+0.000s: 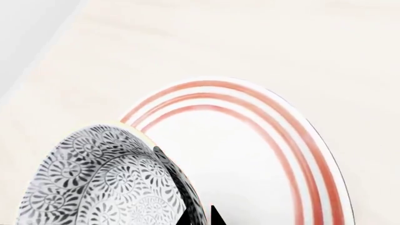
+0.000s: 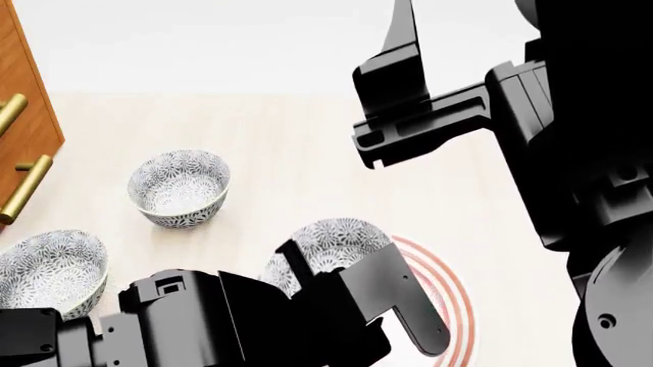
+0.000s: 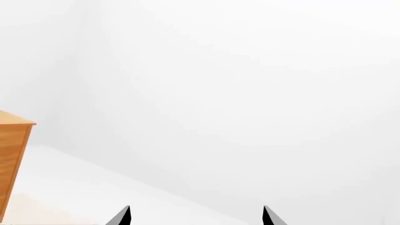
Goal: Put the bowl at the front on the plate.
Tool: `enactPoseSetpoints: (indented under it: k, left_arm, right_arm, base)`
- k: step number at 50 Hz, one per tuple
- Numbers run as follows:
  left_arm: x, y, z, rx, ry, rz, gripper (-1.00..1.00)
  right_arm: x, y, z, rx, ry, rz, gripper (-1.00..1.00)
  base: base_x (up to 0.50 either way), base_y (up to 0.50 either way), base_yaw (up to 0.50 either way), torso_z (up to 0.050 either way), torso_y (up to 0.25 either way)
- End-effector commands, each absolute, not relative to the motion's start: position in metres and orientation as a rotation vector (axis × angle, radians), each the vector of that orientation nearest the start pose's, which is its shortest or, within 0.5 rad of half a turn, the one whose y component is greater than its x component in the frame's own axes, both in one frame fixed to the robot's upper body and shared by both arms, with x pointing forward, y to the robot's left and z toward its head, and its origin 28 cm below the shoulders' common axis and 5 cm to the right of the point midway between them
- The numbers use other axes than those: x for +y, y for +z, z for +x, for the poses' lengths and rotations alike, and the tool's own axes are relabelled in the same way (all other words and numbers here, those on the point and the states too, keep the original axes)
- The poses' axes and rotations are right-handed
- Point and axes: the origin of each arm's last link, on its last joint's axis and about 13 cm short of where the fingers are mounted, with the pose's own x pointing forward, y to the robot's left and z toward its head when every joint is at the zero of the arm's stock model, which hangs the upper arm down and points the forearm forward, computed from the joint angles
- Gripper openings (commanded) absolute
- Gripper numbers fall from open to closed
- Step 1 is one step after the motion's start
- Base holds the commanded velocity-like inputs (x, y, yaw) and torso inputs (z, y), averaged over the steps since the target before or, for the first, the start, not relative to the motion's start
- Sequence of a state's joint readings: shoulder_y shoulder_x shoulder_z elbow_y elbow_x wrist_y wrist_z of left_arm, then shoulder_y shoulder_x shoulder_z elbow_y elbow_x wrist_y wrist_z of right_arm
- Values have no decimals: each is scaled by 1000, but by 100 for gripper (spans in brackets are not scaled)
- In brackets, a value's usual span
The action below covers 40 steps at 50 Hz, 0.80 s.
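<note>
White bowl (image 2: 342,241) covered inside and out in a dense grey-blue floral pattern, matched by two more bowls (image 2: 180,187) (image 2: 46,271) of the same pattern. White plate (image 1: 250,154) ringed by three thin red concentric lines near its rim, on a pale cream tabletop (image 2: 296,153). Black robot arms and grippers, orange-brown wooden cabinet (image 2: 26,115) with brass-gold handles (image 2: 26,187), white wall behind.
</note>
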<state>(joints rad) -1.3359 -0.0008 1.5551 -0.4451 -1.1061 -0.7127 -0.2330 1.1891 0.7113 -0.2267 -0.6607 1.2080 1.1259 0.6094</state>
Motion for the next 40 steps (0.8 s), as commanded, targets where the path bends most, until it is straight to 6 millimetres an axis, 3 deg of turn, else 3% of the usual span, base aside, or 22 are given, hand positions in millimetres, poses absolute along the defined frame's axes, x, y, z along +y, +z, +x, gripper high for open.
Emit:
enactPoseSetpoints:
  k: [1,40]
  left_arm:
    - [59,146,324,457,-730,680,-100]
    - [52,131,310,433,-780,660,-100]
  right_arm:
    - [-134,325,223,-356,181,-290,100]
    - [-137,318,224,-352,184,-273,100]
  base:
    - [0,0,0,0,0]
    - [0,0,0,0,1]
